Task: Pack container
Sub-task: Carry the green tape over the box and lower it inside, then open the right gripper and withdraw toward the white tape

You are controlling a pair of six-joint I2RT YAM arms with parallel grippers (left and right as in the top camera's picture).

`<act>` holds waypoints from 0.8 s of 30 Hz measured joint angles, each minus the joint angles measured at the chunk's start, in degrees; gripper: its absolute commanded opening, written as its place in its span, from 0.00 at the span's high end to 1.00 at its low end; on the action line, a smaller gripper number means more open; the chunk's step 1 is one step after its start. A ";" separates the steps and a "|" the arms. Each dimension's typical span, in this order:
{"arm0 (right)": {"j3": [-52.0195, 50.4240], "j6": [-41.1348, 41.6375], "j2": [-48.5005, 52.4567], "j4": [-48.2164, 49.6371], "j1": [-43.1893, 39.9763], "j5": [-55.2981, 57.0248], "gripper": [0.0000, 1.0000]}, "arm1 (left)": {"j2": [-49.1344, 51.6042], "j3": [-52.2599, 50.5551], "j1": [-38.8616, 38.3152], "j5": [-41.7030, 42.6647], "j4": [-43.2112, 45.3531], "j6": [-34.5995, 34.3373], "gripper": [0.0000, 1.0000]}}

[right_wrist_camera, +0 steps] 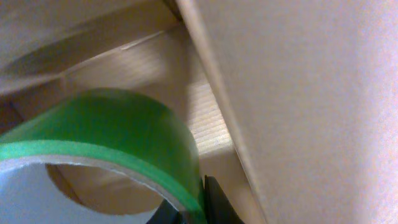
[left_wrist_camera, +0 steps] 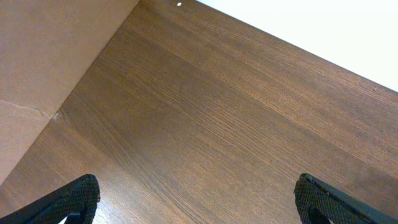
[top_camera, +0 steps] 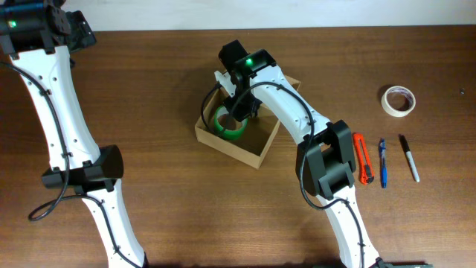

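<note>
The plain brown corrugated cardboard box (top_camera: 256, 141) sits open at the middle of the dark wood-grain table (top_camera: 163, 89), holding a smooth green tape roll (right_wrist_camera: 112, 124) whose wall the right gripper (right_wrist_camera: 189, 211) pinches, while the left gripper (left_wrist_camera: 199, 202) hangs spread wide above the wood.

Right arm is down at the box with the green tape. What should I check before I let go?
1. Green tape roll inside the container walls: ok.
2. Right gripper on the roll: ok, one of its fingers lies against the outer wall.
3. Roll resting on the container floor: cannot tell; it looks tilted.
4. Left gripper clear of the container: ok, open over bare table.
5. Everything packed: not ok; white tape roll, orange cutter, blue pen and black marker lie on the table.
</note>
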 measured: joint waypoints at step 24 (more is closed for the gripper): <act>-0.07 0.02 -12.46 -5.60 2.12 8.33 0.67 | 0.00 0.00 0.00 0.00 0.02 0.00 0.00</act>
